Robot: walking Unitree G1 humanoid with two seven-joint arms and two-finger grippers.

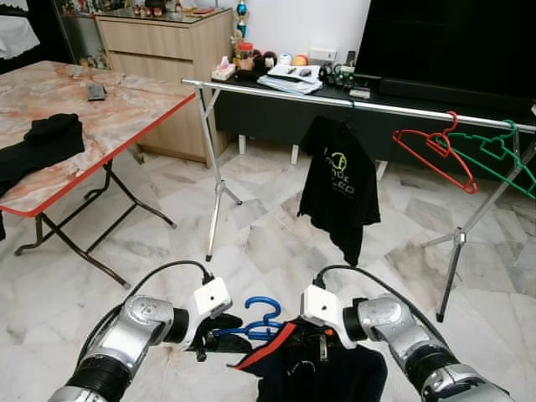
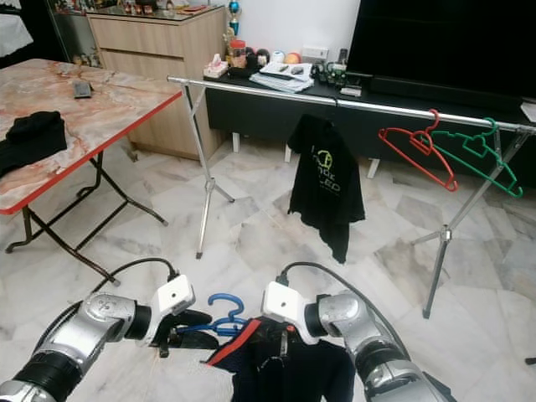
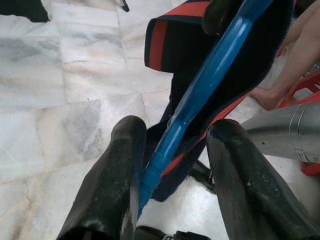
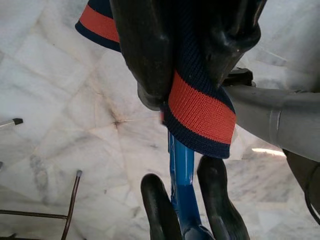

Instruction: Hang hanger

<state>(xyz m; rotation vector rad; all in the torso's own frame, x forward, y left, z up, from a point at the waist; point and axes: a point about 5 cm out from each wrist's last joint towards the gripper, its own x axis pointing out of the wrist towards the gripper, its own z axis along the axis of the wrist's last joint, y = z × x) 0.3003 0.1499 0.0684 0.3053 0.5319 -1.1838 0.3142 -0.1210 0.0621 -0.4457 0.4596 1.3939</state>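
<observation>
A blue hanger (image 1: pixel 262 322) is low in front of me, with its hook pointing up. My left gripper (image 1: pixel 209 339) is shut on one arm of the blue hanger (image 3: pixel 210 75), which runs between the black fingers (image 3: pixel 107 190). My right gripper (image 1: pixel 315 339) is shut on the red-striped edge (image 4: pixel 200 110) of a navy garment (image 1: pixel 314 368) draped over that hanger. A silver clothes rail (image 1: pixel 360 102) stands ahead. On it hang a black shirt (image 1: pixel 339 184), a red hanger (image 1: pixel 435 151) and a green hanger (image 1: pixel 494 155).
A marble-topped folding table (image 1: pixel 109 117) with black cloth (image 1: pixel 42 138) on it stands at the left. Behind the rail are a dark TV console (image 1: pixel 276 113) and a wooden cabinet (image 1: pixel 163 42). A person's bare foot (image 3: pixel 267 95) rests on the marble floor near the garment.
</observation>
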